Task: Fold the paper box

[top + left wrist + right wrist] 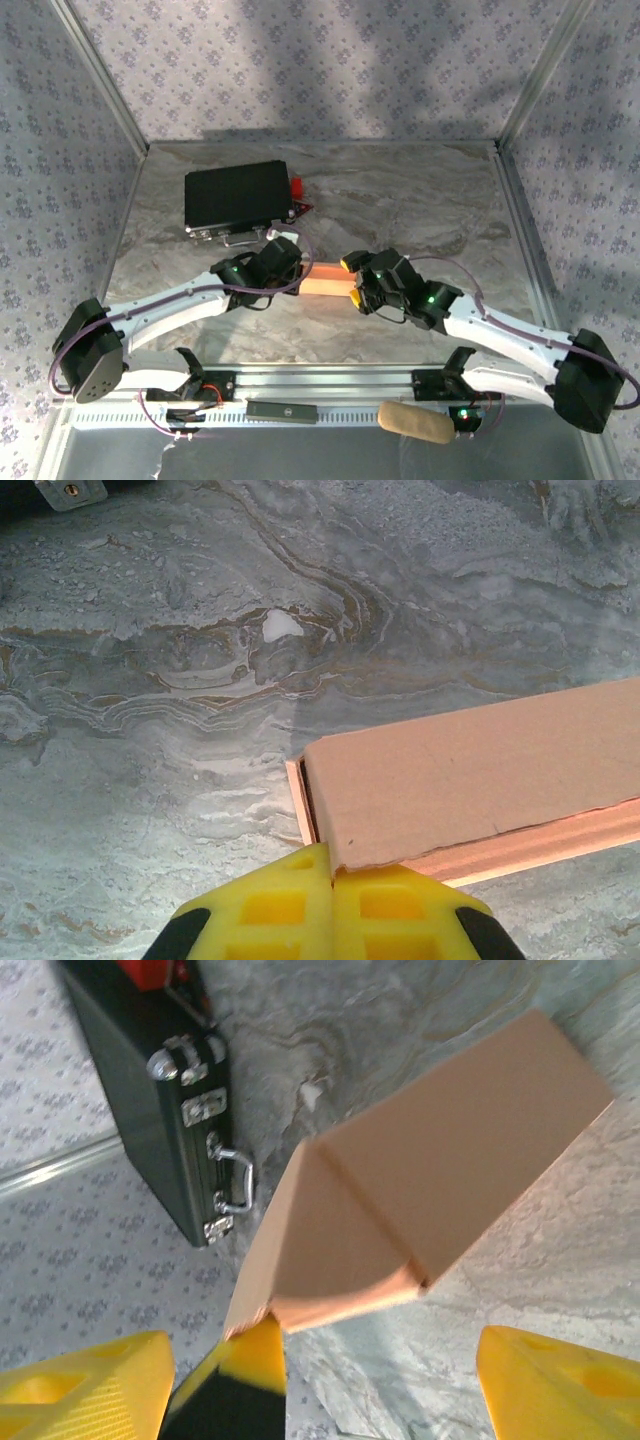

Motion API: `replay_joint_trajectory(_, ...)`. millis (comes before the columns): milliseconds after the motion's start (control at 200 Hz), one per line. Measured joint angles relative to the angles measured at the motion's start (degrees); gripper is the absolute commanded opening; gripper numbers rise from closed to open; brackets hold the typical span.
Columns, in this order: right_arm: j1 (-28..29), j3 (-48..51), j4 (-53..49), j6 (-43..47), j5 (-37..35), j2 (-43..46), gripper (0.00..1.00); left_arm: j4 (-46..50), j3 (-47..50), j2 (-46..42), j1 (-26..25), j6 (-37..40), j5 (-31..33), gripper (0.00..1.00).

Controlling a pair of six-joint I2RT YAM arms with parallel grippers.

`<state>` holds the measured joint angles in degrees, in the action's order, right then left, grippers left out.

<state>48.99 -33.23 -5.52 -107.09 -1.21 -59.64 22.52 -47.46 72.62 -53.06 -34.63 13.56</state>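
The paper box (325, 281) lies just in front of the black case (238, 197), left pincer (332, 880) clamped on one end's edge, right pincer (325, 1340) spread apart at the other, so a hard tug might tear that thin cardboard.

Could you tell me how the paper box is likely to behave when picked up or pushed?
Probably light and crushable: the paper box is thin cardboard, its wall edge visible at the end. The ragged flap edge likely flexes. Flat faces suggest sliding, not rolling.
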Motion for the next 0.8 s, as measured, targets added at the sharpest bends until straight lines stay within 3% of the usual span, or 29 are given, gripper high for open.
replay_joint_trajectory(255, -4.66, 1.97, 4.2, -0.63, 4.07, -2.32, 0.62, -0.04, -0.07, 0.28, -0.37, 0.0, 0.85, 0.03)
replay_joint_trajectory(350, -5.55, 2.97, 5.44, -0.48, 5.11, -2.51, 0.55, 0.0, -0.09, 0.28, -0.5, -0.15, 0.85, 0.21)
replay_joint_trajectory(495, -6.12, 3.58, 6.36, 0.02, 5.38, -2.62, 0.49, 1.2, -0.17, -0.09, -0.87, -0.85, 1.01, 0.38)
replay_joint_trajectory(800, -6.38, 4.13, 7.37, 1.07, 5.62, -2.78, 0.42, 2.93, -0.15, -13.68, -1.01, -5.29, 0.11, 0.5)
